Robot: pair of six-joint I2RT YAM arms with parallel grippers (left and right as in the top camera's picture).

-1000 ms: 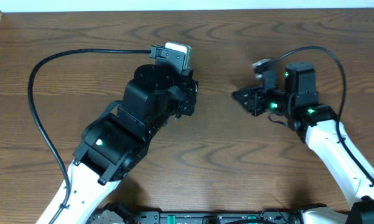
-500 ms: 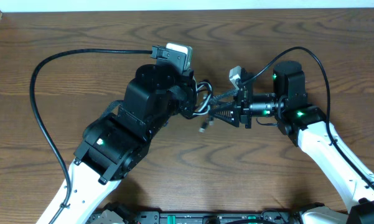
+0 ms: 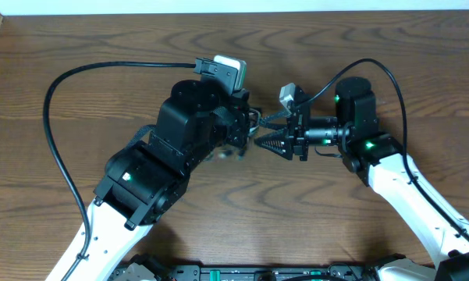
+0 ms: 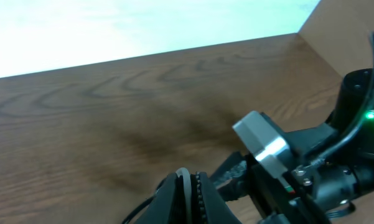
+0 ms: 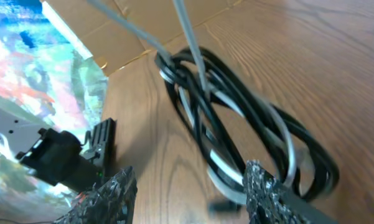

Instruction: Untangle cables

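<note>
The left gripper [image 3: 246, 134] is the thing to watch here, out over the brown wood-grain tabletop [image 3: 296, 222]. Its jaws are pressed together, and from its own wrist view a pale strand shows pinched at the tips, so I take it to be clamped on one cord of the tangled bundle of thin black and white cables [image 5: 236, 124]. That bundle sits right at the left gripper, mostly tucked under it when seen from above. The right wrist view shows it better: several overlapping loops, dark and pale mixed, with two pale strands pulled straight up and away out of the knot. The loops hang in the air, well clear of the wood.

The right gripper [image 3: 267, 143] points straight at the left gripper from just beside it. Its jaws stand apart, the rough black fingertips [image 5: 109, 199] flanking the near end of the loops with nothing clamped between them.

To my eye this is the step of taking a second hold: one side anchors the tangle, the other lines up on a loop. The next move calls for singling out one cord, not the whole coil, closing on it, then drawing it away from the left gripper gently enough that the knot loosens rather than tightens.
</note>
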